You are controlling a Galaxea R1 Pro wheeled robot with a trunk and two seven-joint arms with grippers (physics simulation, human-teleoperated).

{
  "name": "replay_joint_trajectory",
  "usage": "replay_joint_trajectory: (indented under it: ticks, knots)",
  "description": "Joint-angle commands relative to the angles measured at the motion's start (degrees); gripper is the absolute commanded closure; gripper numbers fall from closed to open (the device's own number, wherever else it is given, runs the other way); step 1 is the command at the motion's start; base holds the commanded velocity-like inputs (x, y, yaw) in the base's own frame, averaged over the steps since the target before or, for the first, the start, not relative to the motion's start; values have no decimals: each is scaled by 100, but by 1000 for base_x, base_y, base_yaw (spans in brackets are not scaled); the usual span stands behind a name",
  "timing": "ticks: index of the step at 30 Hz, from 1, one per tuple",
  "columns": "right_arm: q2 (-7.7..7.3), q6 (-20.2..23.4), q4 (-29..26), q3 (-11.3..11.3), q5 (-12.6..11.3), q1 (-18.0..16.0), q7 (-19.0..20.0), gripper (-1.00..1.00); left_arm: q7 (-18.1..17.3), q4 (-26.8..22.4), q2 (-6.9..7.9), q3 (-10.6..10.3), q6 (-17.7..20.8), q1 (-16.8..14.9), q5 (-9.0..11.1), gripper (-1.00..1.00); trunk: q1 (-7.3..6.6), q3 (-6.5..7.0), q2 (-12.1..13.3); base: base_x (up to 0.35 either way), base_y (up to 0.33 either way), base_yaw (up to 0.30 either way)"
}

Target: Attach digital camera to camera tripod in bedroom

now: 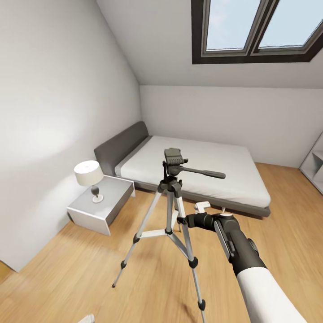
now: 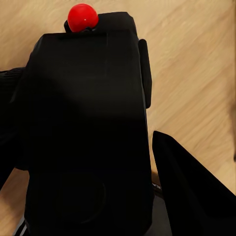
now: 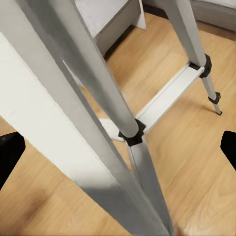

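In the bedroom, the camera tripod [image 1: 169, 211] stands on the wood floor before the bed [image 1: 197, 168], silver legs spread, black head [image 1: 174, 160] and long handle on top. My right gripper [image 1: 185, 220] reaches to one of its legs about halfway down, near the cross braces. In the right wrist view the right gripper [image 3: 118, 152] is open, its dark fingertips [image 3: 9, 157] wide apart on either side of the tripod's silver legs [image 3: 98, 78]. The digital camera [image 2: 88, 123], black with a red dot [image 2: 82, 17], sits in my left gripper [image 2: 98, 162], which is shut on it over the floor.
A grey nightstand [image 1: 103, 204] with a white lamp [image 1: 88, 175] stands left of the bed against the wall. A dark-framed skylight [image 1: 258, 29] sits in the sloped ceiling. A white shelf unit [image 1: 315, 166] is at the far right. Light wood floor [image 1: 80, 278] surrounds the tripod.
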Motion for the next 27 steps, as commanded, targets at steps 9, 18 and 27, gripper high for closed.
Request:
replay_joint_trajectory:
  ticks: [9, 18, 27]
  knots:
    - [4, 18, 8, -6, 68, -5, 61, -100, 8, -7, 6, -46, -4, -4, 42, 100, 5, -12, -12, 37, 0, 0]
    - [12, 18, 13, -2, 62, -6, 67, -100, 8, -7, 7, -46, -10, -4, 42, 100, 5, -12, -12, 3, 0, 0]
    - [17, 18, 21, -2, 58, -4, 73, -100, 8, -1, 12, -47, -8, -4, 42, 100, 5, -12, -12, 1, 0, 0]
